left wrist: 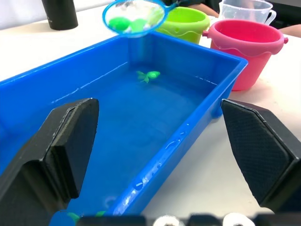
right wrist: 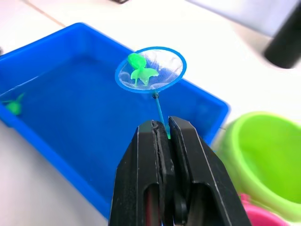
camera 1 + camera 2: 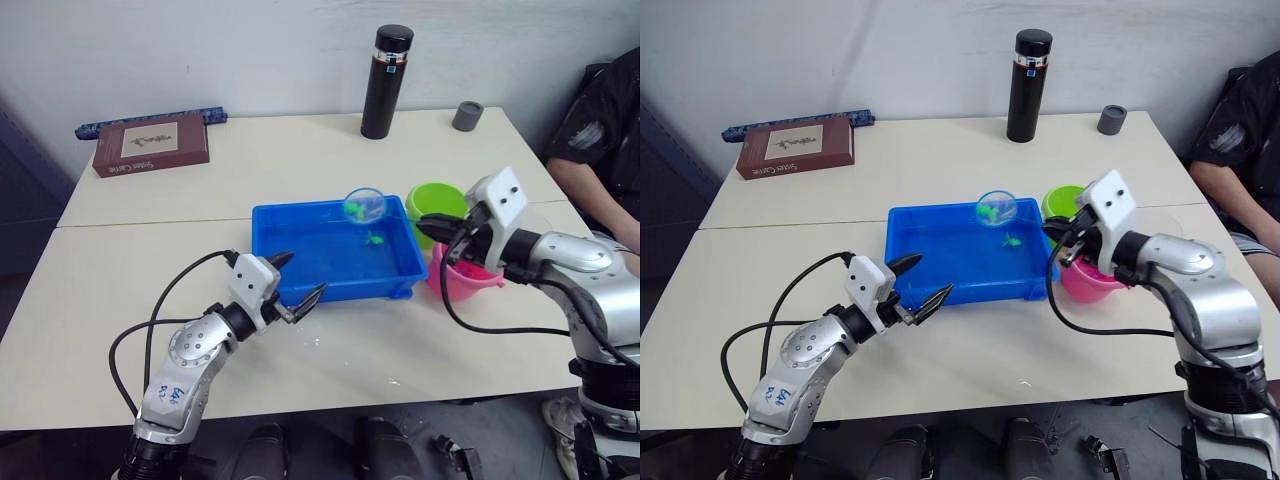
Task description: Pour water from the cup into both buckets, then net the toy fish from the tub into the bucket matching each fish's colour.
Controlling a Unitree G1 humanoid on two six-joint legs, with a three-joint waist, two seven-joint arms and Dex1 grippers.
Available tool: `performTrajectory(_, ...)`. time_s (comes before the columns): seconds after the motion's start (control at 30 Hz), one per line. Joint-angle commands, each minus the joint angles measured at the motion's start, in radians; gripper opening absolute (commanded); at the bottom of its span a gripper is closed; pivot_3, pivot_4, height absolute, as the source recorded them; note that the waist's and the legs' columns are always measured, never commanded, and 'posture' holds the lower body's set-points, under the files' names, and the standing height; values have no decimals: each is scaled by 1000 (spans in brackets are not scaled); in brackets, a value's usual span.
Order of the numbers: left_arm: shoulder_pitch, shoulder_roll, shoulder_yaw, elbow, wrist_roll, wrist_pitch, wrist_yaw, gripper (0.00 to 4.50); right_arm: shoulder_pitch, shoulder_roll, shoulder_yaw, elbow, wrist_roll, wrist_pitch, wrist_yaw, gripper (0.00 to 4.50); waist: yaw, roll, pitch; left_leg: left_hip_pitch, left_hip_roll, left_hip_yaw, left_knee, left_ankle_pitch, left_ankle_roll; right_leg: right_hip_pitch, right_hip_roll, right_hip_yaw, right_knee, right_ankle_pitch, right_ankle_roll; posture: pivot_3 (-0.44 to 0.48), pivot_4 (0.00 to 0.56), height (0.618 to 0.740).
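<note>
The blue tub (image 3: 385,286) sits mid-table with water in it. My right gripper (image 2: 162,126) is shut on the thin handle of a small blue-rimmed net (image 3: 364,205), held above the tub's far right corner. A green toy fish (image 2: 140,71) lies in the net. Another green fish (image 3: 375,238) floats in the tub below it. The lime green bucket (image 3: 440,200) stands just right of the tub, the pink bucket (image 3: 468,282) in front of it. The clear cup (image 1: 246,9) stands behind the pink bucket. My left gripper (image 3: 303,275) hangs open at the tub's near left corner, holding nothing.
A tall black flask (image 3: 386,80) and a small grey cap (image 3: 467,115) stand at the table's far edge. A brown book (image 3: 150,145) lies at the far left. A person in dark clothing (image 3: 600,130) sits by the table's right side.
</note>
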Motion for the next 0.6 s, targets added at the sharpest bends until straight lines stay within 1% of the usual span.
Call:
performTrajectory(0.03, -24, 3, 10, 16, -3, -15, -10, 4445, -16, -42, -67, 39, -23, -61, -27, 0, 0, 0, 0, 0, 0, 0, 0, 0, 0, 0, 0, 0, 0, 0, 0, 0, 150, 740)
performTrajectory(0.2, -39, 2, 8, 35, -4, -23, -22, 4445, -4, -99, -80, 150, -80, -183, -32, 0, 0, 0, 0, 0, 0, 1, 0, 0, 0, 0, 0, 0, 0, 0, 0, 0, 150, 740)
performTrajectory(0.37, -42, -2, 4, 42, -3, -28, -28, 4445, 18, -118, -77, 206, -124, -274, -38, 0, -1, 0, 0, 0, 0, 1, 0, 0, 0, 0, 1, 0, 0, 0, 0, 0, 150, 740)
performTrajectory(0.43, -46, -3, 1, 47, -3, -31, -31, 4445, 58, -140, -45, 234, -195, -384, -36, 0, 0, 0, 0, 0, 0, 1, 0, 0, 0, 0, 1, 0, 0, 0, 0, 0, 150, 740)
performTrajectory(0.6, -51, -3, 0, 50, -2, -33, -33, 4445, 101, -145, -15, 286, -289, -530, -71, 0, 0, 0, 0, 0, 0, 2, 0, 0, 0, 0, 1, 1, 0, 0, 1, 0, 150, 740)
